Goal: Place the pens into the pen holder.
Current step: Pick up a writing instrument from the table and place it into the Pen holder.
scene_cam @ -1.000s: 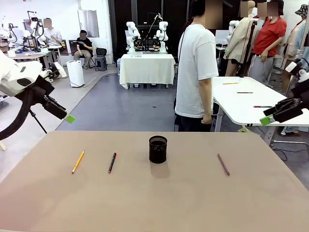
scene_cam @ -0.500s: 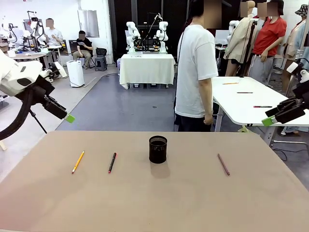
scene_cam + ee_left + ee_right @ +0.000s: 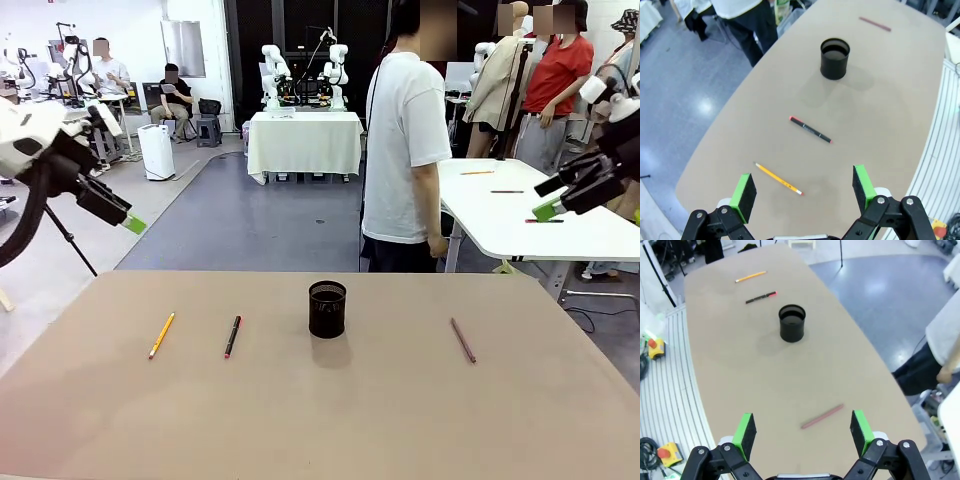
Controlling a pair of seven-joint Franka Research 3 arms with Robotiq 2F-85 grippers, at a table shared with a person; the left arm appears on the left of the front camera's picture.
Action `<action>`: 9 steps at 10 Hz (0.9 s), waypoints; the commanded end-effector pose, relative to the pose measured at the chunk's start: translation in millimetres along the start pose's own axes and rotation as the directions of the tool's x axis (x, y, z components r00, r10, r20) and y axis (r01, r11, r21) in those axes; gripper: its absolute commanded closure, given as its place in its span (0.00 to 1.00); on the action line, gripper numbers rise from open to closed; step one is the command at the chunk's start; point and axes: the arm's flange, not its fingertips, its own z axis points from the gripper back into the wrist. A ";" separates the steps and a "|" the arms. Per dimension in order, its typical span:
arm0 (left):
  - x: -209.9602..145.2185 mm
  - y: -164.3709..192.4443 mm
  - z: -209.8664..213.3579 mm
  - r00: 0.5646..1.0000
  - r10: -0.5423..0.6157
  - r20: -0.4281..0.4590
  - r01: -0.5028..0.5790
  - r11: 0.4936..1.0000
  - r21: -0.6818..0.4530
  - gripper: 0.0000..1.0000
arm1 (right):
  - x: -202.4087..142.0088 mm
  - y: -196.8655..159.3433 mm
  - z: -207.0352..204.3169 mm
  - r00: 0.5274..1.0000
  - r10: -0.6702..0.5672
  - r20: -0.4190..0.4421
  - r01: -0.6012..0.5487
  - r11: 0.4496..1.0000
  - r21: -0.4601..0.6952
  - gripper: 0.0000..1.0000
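Note:
Near the middle of the tan table (image 3: 320,410) stands the black mesh pen holder (image 3: 327,308) (image 3: 834,59) (image 3: 792,322), upright and empty at its mouth. Left of it lie a black pen with red-pink ends (image 3: 232,336) (image 3: 810,130) (image 3: 760,297) and a yellow-orange pencil (image 3: 161,334) (image 3: 778,178) (image 3: 750,276). To its right rests a reddish-brown pen (image 3: 463,340) (image 3: 875,23) (image 3: 822,416). My left gripper (image 3: 128,222) (image 3: 802,190) hangs open high off the table's left side. High at the right, my right gripper (image 3: 543,208) (image 3: 802,429) is open too. Both hold nothing.
A person in a white shirt (image 3: 405,150) stands at the table's far edge, side-on. Behind to the right is a white table (image 3: 520,215) with a few pens. A ribbed white strip runs along the table's near edge (image 3: 670,385).
Both arms have risen: the left gripper moved up and slightly left, the right gripper lifted well higher. The pens and holder have not moved.

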 end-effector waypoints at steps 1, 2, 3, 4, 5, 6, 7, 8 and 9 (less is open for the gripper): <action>0.5 8.3 8.9 0.996 -0.032 0.085 0.037 0.997 -0.061 0.00 | -0.6 -14.7 1.8 0.996 0.058 0.061 -0.058 0.998 -0.002 0.00; 5.2 10.5 13.1 0.995 -0.050 0.086 0.056 0.996 -0.067 0.00 | 2.6 -16.4 1.7 0.995 0.065 0.076 -0.065 0.998 -0.004 0.00; 9.7 10.6 16.9 0.994 -0.071 0.084 0.077 0.995 -0.070 0.00 | 4.4 -20.4 0.7 0.995 0.064 0.074 -0.065 0.998 0.002 0.00; 11.5 10.9 18.0 0.994 -0.086 0.070 0.091 0.993 -0.073 0.00 | 3.7 -23.9 -0.5 0.995 0.058 0.077 -0.059 0.998 0.006 0.00; 12.1 10.2 17.1 0.994 -0.089 0.062 0.094 0.992 -0.082 0.00 | 3.7 -25.4 -1.4 0.995 0.058 0.076 -0.058 0.998 0.009 0.00; 10.5 9.6 14.8 0.994 -0.085 0.061 0.091 0.991 -0.094 0.00 | 3.6 -27.1 -1.8 0.995 0.060 0.076 -0.061 0.998 0.010 0.00; 8.4 11.2 12.5 0.995 -0.083 0.052 0.088 0.991 -0.103 0.00 | 2.9 -27.3 -3.4 0.995 0.051 0.081 -0.052 0.999 0.014 0.00; 5.8 11.3 9.5 0.995 -0.083 0.055 0.088 0.992 -0.091 0.00 | 0.9 -28.7 -7.5 0.995 0.047 0.083 -0.050 0.998 0.035 0.00; 9.1 6.1 13.8 0.997 -0.070 0.041 0.073 0.994 -0.086 0.00 | 1.1 -22.1 -5.6 0.999 0.031 0.044 -0.031 1.000 0.002 0.00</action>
